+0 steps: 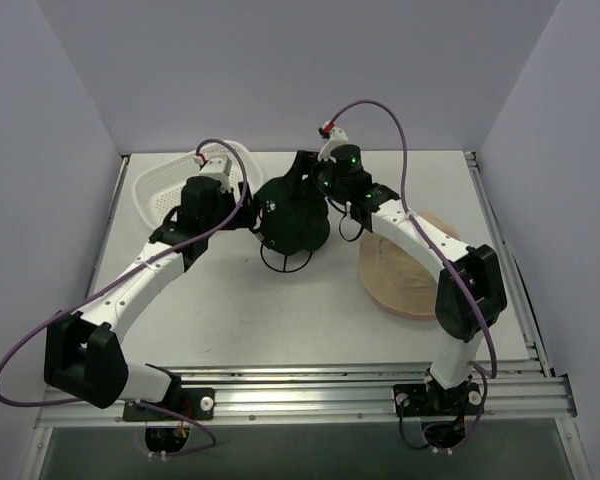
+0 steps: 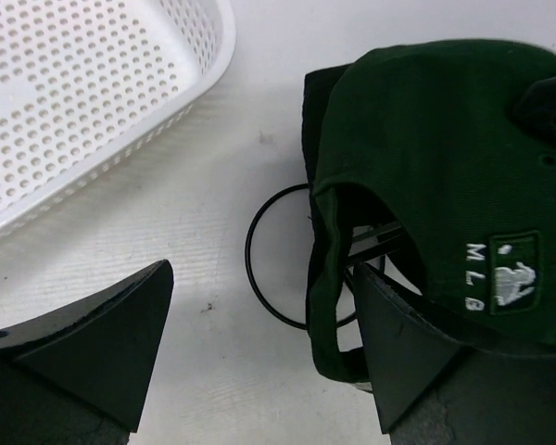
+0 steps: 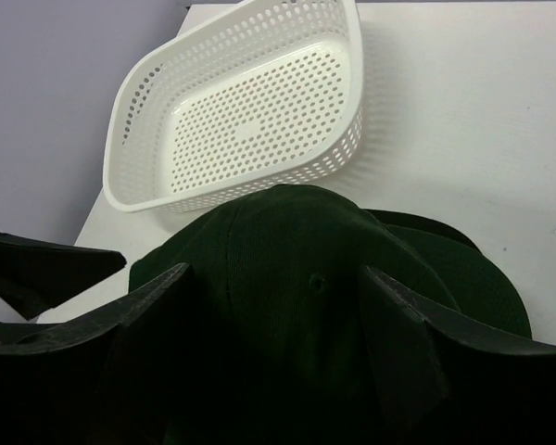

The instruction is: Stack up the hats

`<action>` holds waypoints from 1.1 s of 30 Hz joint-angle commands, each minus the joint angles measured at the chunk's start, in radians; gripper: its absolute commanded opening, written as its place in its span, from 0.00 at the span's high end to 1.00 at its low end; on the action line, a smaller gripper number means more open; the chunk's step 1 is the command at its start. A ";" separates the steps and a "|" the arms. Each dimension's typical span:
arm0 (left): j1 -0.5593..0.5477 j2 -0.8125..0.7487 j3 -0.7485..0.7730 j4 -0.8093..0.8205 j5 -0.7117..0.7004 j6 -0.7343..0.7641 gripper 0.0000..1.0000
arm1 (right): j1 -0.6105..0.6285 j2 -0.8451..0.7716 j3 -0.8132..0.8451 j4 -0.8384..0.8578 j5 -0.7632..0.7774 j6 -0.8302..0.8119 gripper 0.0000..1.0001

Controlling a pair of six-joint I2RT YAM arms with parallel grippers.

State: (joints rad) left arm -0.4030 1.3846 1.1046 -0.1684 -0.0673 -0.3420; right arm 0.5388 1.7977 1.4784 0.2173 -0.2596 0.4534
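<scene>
Right wrist view: dark green cap (image 3: 296, 250) points its brim rightward.

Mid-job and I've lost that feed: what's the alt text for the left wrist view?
A dark green cap with a white MLB logo fills the right side, partly over a black wire ring. The left end effector is open in the foreground, and a white mesh basket sits at upper left.

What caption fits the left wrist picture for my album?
Left arm's open jaws at the dark green baseball cap, white mesh basket nearby.
</scene>
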 commanded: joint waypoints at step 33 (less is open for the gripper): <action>0.030 -0.004 -0.023 0.001 -0.223 -0.015 0.14 | -0.023 -0.193 -0.066 -0.090 0.121 -0.001 0.31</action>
State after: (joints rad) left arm -0.3954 1.4330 1.0481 -0.1253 -0.2165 -0.3626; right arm 0.5365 1.6966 1.4284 0.1482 -0.1936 0.4709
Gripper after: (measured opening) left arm 0.860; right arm 0.693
